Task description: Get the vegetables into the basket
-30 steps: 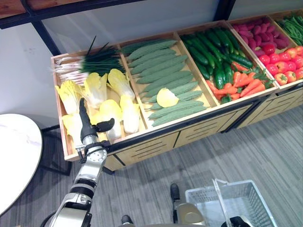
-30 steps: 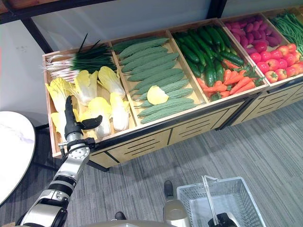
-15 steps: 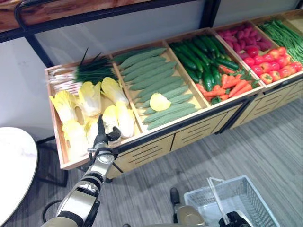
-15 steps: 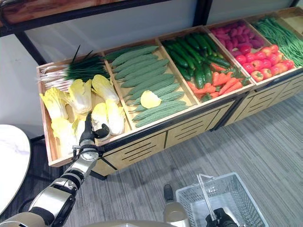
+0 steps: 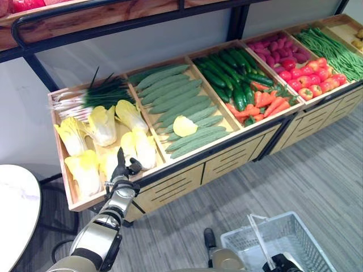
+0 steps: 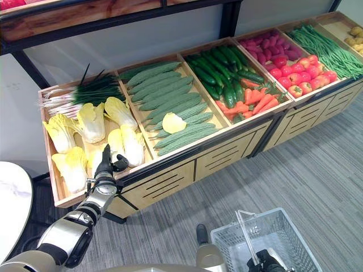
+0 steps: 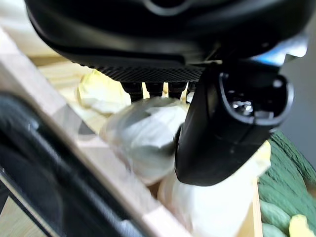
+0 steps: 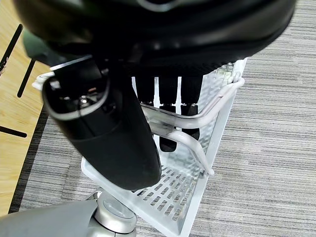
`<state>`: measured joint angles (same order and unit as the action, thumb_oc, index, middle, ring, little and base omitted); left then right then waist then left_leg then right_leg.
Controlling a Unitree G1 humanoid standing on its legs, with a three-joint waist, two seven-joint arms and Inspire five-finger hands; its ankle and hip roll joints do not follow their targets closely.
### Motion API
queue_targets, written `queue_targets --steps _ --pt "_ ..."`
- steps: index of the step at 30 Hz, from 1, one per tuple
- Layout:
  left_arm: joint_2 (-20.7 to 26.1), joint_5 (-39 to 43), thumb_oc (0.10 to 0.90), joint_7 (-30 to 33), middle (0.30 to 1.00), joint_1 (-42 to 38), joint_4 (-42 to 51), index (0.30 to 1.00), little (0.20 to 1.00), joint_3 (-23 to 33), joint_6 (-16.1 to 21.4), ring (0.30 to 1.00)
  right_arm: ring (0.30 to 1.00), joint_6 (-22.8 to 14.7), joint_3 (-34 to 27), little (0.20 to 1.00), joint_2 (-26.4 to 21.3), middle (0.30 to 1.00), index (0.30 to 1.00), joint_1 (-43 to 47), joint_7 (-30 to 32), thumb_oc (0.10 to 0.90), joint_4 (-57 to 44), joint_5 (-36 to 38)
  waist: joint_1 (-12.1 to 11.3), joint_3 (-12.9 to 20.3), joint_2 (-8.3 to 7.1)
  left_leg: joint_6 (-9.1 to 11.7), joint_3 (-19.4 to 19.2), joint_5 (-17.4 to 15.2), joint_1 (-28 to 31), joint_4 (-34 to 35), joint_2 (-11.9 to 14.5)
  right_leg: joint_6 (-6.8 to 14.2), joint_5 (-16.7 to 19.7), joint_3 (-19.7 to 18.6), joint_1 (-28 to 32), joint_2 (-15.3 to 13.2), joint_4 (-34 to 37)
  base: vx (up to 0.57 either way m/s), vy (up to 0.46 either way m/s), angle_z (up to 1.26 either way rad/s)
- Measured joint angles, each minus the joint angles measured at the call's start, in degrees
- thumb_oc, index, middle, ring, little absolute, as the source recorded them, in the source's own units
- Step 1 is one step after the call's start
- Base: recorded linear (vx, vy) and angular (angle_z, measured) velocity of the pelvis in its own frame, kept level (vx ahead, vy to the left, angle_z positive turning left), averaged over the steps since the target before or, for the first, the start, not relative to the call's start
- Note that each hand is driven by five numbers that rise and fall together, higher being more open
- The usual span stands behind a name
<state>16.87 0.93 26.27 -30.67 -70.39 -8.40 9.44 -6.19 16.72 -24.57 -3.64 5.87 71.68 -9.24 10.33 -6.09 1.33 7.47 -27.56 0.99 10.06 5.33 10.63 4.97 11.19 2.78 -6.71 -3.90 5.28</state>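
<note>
Grey carpeted floor lies beneath the basket whose handle the right hand is gripping, while the left hand, fingers spread, is reaching over the crate's front edge toward the cabbages.

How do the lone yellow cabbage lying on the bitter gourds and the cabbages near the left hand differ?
The lone yellow cabbage lies on top of the bitter gourds in the second bin, while the other cabbages rest on the wooden floor of the leftmost bin. It lies apart from the left hand, which reaches over the front cabbages. It looks shorter and rounder. All share pale yellow leaves.
</note>
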Motion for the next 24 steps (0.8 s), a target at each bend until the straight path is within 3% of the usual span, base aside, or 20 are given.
queue_targets --steps 5,8,11,12,15,19,21,24 --pt "2.13 5.65 0.400 0.24 0.300 -0.32 0.17 0.300 0.300 4.72 -0.93 0.300 0.300 0.48 0.00 0.300 -0.08 0.300 0.300 -0.60 -0.28 0.400 0.00 -1.15 -0.08 0.58 -0.20 -0.04 0.26 0.03 0.41 0.00 0.07 0.01 0.01 0.39 0.60 -0.08 0.01 0.01 0.003 0.03" --pt "2.36 8.86 0.400 1.85 0.300 -0.11 1.71 0.300 0.300 6.97 -3.39 0.300 0.300 0.52 0.01 0.300 -0.05 0.300 0.300 -1.66 -0.28 0.400 -0.06 -1.16 -0.79 0.53 -0.34 -0.11 0.98 0.08 0.28 -0.02 0.23 0.02 0.03 0.97 0.89 -0.13 -0.23 0.00 0.003 0.12" --pt "2.58 11.29 0.400 7.41 0.300 3.37 13.65 0.300 0.300 8.52 -5.11 0.300 0.300 0.50 -0.14 0.300 0.16 0.300 0.300 -2.95 -0.28 0.400 -0.12 -1.08 -1.66 -0.06 -1.28 -0.01 2.87 0.45 -0.15 -0.29 0.43 -0.20 0.46 2.34 1.51 -0.39 -0.29 -0.01 0.001 0.31" --pt "2.62 11.55 0.400 9.05 0.300 6.08 22.88 0.300 0.300 9.95 -6.34 0.300 0.300 0.46 -0.37 0.300 0.45 0.300 0.300 -2.73 -0.27 0.400 -0.23 -1.04 -1.77 -0.63 -2.11 0.07 3.39 0.54 -0.38 -0.30 0.32 -0.48 0.80 2.68 1.61 -0.41 -0.29 0.01 0.009 0.25" --pt "4.46 10.26 0.400 13.06 0.300 7.46 35.22 0.300 0.300 11.02 -5.01 0.300 0.300 0.39 -0.74 0.300 0.98 0.300 0.300 -3.11 -0.24 0.400 -0.16 -0.92 -3.04 -1.31 -3.46 0.68 4.18 1.27 -0.47 -0.32 0.36 -0.47 1.17 3.73 1.99 -0.48 -0.29 0.00 0.004 0.18" --pt "6.23 5.24 0.400 17.14 0.300 8.18 50.09 0.300 0.300 12.92 -2.28 0.300 0.300 -0.01 -1.79 0.300 1.10 0.300 0.300 -3.42 -0.25 0.400 -0.73 -0.89 -4.03 -1.88 -2.95 0.37 5.48 1.06 -0.23 -0.30 0.19 0.02 0.65 4.79 3.13 -1.26 -0.26 -0.01 0.013 0.17" --pt "7.03 4.10 0.400 16.52 0.300 9.56 56.34 0.300 0.300 12.92 -0.80 0.300 0.300 -0.29 -2.40 0.300 1.09 0.300 0.300 -3.64 -0.42 0.400 -0.99 -0.88 -4.32 -2.10 -2.58 0.28 6.04 0.97 -0.17 -0.29 -0.02 0.22 0.44 5.22 3.58 -1.62 -0.23 0.00 0.022 0.13" --pt "7.77 3.71 0.400 11.07 0.300 13.36 64.49 0.300 0.300 11.84 4.74 0.300 0.300 -0.35 -2.92 0.300 0.95 0.300 0.300 -3.71 -0.50 0.400 -1.36 -0.67 -5.13 -2.36 -1.78 -0.49 6.50 0.51 -0.10 -0.29 -0.49 0.33 0.35 5.44 3.86 -2.18 -0.03 -0.01 0.017 0.09"
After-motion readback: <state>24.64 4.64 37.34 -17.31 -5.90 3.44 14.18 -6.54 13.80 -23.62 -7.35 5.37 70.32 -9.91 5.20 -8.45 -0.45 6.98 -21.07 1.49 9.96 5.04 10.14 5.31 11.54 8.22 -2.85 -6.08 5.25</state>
